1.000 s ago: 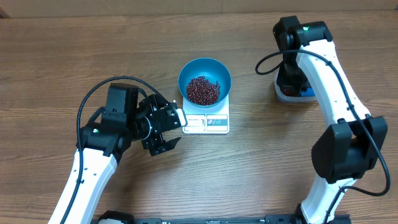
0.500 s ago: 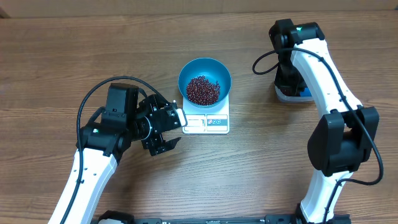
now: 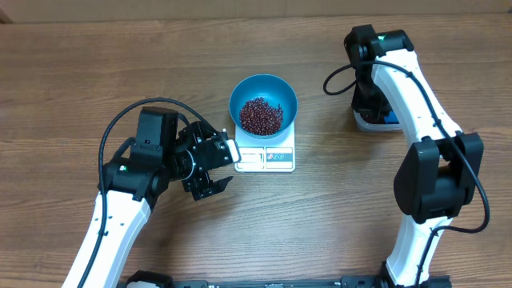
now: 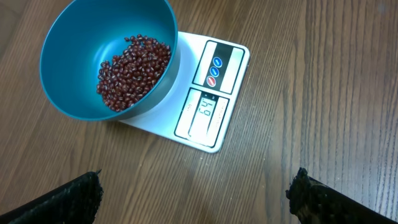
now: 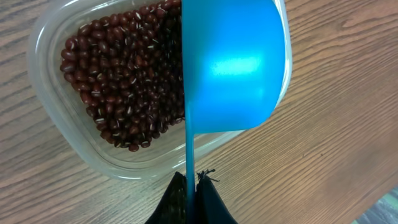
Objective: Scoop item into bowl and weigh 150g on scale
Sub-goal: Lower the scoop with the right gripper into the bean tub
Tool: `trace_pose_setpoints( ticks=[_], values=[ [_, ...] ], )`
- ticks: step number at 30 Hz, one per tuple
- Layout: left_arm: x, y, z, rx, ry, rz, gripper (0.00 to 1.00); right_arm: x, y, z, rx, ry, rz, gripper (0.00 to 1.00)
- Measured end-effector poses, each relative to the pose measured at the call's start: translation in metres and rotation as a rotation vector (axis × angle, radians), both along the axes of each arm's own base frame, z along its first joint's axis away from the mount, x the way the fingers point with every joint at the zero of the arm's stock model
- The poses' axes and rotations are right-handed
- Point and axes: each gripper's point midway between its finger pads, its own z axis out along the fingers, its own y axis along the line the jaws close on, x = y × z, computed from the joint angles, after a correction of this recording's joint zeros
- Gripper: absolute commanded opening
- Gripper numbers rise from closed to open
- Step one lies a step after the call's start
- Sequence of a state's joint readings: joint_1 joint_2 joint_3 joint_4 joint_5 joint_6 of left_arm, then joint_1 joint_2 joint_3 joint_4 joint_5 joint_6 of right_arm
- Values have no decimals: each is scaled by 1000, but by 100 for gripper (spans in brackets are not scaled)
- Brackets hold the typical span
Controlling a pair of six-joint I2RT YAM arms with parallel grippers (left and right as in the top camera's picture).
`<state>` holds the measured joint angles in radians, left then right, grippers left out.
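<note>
The left jaws gape empty near the scale (image 3: 278,158); the right jaws pinch the scoop (image 5: 233,68) over the tub (image 5: 62,124). With beans (image 3: 262,117) already in the bowl (image 3: 244,92) on the scale, an overfull scoop could overshoot.

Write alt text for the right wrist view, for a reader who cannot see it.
The right pincer, shut on the thin handle of a blue scoop, holds the scoop's cup over the right side of a clear plastic tub. The tub contains many small red-brown beans and stands on a wooden table.
</note>
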<state>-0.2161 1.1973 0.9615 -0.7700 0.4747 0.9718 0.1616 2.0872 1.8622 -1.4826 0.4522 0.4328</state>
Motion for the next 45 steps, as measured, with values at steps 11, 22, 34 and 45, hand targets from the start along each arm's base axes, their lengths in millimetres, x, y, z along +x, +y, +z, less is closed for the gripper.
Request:
trace_pose_setpoints(
  ticks=[11, 22, 34, 45],
  values=[
    [0, 0, 0, 0, 0, 0, 99, 1, 1, -1, 9, 1, 13, 4],
    [0, 0, 0, 0, 0, 0, 99, -8, 2, -14, 6, 42, 17, 4],
    [0, 0, 0, 0, 0, 0, 100, -5, 15, -22, 90, 35, 22, 4],
    [0, 0, 0, 0, 0, 0, 100, -5, 28, -26, 172, 48, 43, 4]
  ],
)
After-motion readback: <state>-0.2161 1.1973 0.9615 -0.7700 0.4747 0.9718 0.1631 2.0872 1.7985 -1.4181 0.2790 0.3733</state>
